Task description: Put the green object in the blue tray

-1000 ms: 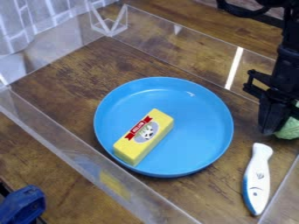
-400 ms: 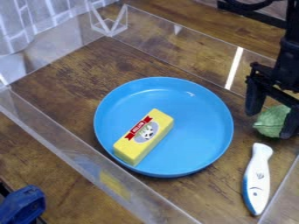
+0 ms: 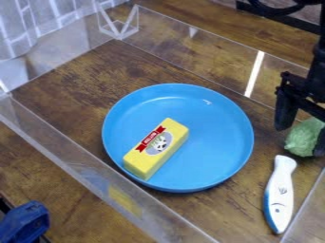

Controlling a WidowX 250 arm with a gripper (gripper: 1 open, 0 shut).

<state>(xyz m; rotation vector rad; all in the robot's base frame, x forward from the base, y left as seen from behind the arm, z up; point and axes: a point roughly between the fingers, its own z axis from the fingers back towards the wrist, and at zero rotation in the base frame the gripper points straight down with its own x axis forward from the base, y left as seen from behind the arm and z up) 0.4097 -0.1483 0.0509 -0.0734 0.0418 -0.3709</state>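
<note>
The green object [image 3: 302, 136] lies on the wooden table at the right edge of the view, just right of the blue tray [image 3: 219, 114]. My black gripper [image 3: 301, 126] hangs straight down over it, open, one finger to the left of the object and the other at the frame's right edge. The fingers straddle the object without closing on it. Part of the green object is hidden behind the fingers. The round blue tray sits in the middle of the table.
A yellow block [image 3: 155, 147] with a red label lies inside the tray. A white-and-blue fish-shaped item [image 3: 278, 193] rests on the table in front of the green object. Clear plastic walls [image 3: 64, 142] border the work area.
The gripper went from shut above the green object to wide open around it. The arm stayed roughly where it was.
</note>
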